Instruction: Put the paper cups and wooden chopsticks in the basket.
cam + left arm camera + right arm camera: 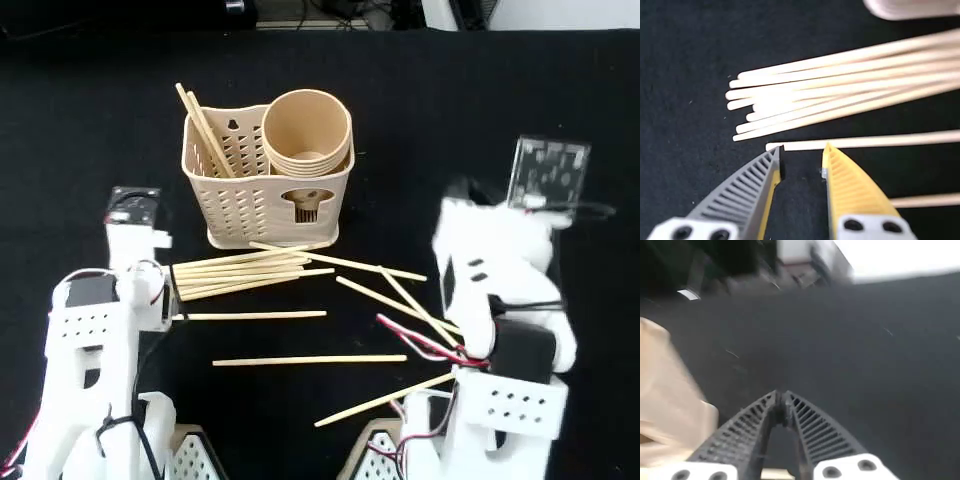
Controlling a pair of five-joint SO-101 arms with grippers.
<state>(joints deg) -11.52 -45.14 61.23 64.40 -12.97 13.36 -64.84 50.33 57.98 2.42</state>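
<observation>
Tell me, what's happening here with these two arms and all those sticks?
Two robot arms are filling a basket. The stacked paper cups and a few leaning chopsticks are already in it; a bundle and several loose chopsticks lie on the black table. The left tool is open, its tips at the end of one single chopstick beside the bundle. The right tool is shut and holds nothing.
</observation>
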